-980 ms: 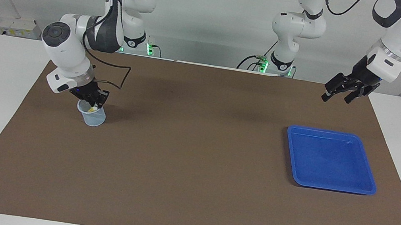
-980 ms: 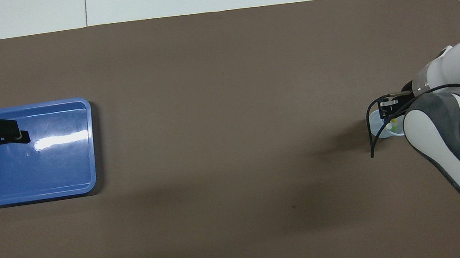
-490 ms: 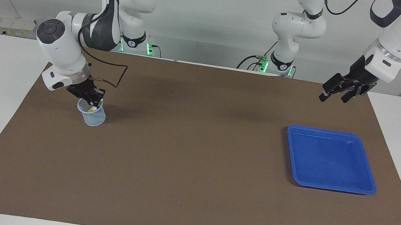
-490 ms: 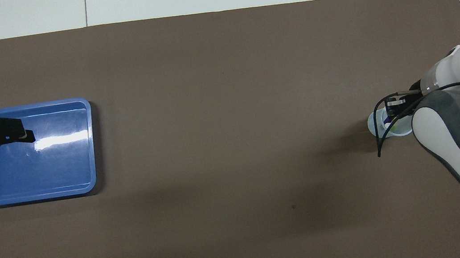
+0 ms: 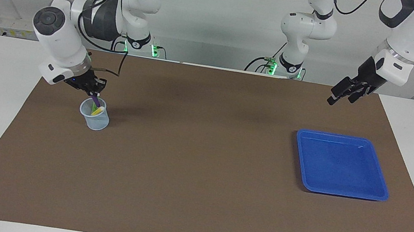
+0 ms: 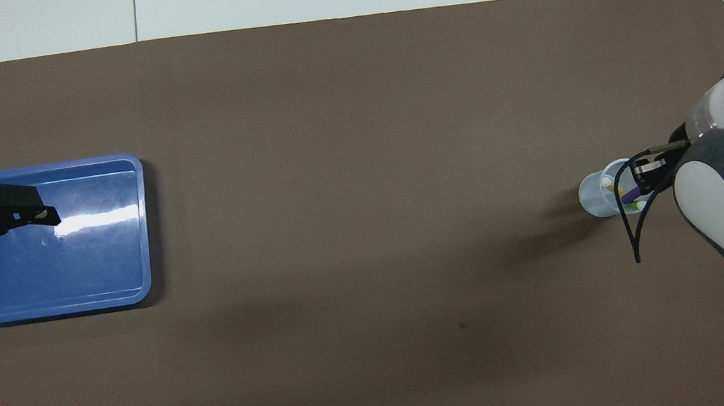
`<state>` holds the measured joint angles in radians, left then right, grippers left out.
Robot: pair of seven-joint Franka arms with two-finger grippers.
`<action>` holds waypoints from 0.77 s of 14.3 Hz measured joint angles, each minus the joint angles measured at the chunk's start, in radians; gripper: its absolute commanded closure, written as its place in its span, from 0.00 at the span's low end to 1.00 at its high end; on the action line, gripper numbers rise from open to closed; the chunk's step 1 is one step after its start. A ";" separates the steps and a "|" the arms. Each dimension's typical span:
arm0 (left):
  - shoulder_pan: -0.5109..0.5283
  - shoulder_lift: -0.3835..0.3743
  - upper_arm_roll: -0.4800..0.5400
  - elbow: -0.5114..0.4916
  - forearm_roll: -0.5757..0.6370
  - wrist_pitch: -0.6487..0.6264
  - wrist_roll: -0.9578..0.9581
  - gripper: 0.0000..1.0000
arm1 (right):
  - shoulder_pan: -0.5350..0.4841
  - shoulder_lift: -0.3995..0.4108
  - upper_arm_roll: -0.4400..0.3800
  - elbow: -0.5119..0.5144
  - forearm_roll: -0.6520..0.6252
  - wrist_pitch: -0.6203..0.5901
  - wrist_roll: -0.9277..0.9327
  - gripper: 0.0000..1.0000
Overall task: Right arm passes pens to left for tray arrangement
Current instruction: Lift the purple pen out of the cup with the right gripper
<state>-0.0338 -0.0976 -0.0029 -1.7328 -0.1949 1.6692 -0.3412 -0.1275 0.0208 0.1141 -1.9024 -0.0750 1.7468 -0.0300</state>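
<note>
R gripper (image 5: 93, 93) fingers closed on purple pen (image 5: 96, 101), its lower end in cup (image 5: 95, 120) w/ other pens. L gripper (image 5: 344, 94) fingers apart, empty, raised near tray (image 5: 380, 189).

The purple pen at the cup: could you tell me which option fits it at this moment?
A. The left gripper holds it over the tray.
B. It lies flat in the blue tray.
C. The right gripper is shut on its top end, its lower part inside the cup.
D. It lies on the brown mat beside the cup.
C: in the facing view the right gripper pinches the top of the purple pen, whose lower part is inside the cup; the tray holds no pens.
</note>
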 measured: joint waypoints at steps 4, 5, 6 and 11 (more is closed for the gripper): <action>0.000 -0.009 0.001 -0.011 -0.023 -0.022 0.036 0.00 | 0.005 -0.063 0.021 0.114 -0.011 -0.144 -0.052 1.00; 0.001 -0.013 0.004 -0.022 -0.068 -0.022 0.035 0.03 | 0.005 -0.068 0.038 0.140 -0.011 -0.160 -0.054 1.00; 0.002 -0.021 0.009 -0.039 -0.119 -0.018 0.027 0.05 | 0.006 -0.069 0.062 0.166 -0.009 -0.172 -0.054 1.00; -0.003 -0.054 0.003 -0.125 -0.262 0.034 -0.054 0.09 | 0.010 -0.068 0.116 0.213 0.220 -0.149 0.063 1.00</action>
<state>-0.0372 -0.1512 0.0002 -1.8573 -0.4573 1.7028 -0.3955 -0.1177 -0.0477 0.2306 -1.6891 0.1453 1.5976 0.0334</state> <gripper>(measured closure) 0.097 0.819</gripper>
